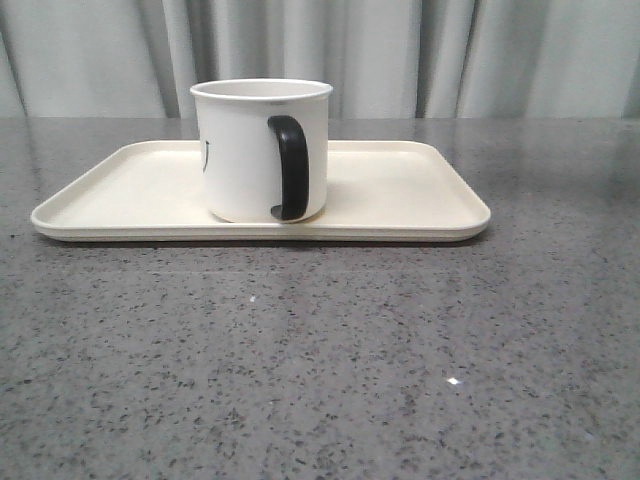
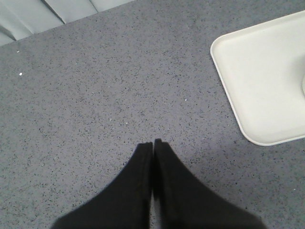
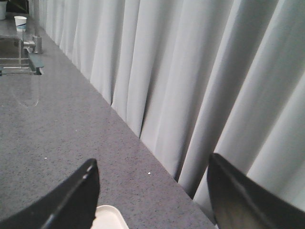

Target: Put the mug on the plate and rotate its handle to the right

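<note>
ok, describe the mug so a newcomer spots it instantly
On the grey speckled counter lies a wide cream plate. The mug stands upright on it, midway between its left and right ends: white, cylindrical, its thick black handle facing the camera.

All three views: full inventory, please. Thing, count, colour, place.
mug: 1, white, upright on the plate, midway between its left and right ends
handle: 1, black, facing the front camera, slightly right
plate: 1, cream, on the countertop
countertop: 1, grey speckled
curtain: 1, pale grey, behind the countertop
cup: 1, white, far end of the countertop
left gripper: fingers black, shut, over bare countertop
right gripper: fingers black, open, empty
</note>
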`<state>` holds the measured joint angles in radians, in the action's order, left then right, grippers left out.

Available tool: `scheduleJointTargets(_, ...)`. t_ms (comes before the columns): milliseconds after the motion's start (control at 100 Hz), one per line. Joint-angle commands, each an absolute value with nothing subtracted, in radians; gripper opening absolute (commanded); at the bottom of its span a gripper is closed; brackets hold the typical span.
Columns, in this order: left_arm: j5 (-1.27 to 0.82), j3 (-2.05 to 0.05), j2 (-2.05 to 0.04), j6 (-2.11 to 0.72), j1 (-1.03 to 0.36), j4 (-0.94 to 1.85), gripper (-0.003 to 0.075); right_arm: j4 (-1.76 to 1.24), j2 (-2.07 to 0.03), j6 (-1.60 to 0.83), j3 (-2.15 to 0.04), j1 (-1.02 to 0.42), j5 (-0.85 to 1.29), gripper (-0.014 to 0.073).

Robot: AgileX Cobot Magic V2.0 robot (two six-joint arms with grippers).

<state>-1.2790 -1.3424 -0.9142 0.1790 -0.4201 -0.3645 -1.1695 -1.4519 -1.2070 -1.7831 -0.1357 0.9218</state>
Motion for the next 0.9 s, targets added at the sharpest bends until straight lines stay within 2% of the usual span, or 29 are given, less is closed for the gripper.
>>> scheduleJointTargets(0,-1.261,-1.363,-0.909,0.191,-0.426,-0.379,-0.002,-1.172,-1.468,-1.186,-1.856,-0.176,0.904,0.0487)
scheduleJointTargets(330,-1.261,-1.363,-0.909,0.191,-0.426,-0.383,-0.002,-0.931,-1.617,-1.05,-1.91,-0.338,0.904,0.0487)
scheduleJointTargets(890,-1.261,-1.363,-0.909,0.191,-0.426,-0.381,-0.002,-0.833,-1.809,-0.94,-1.909,-0.357,1.1,0.0487)
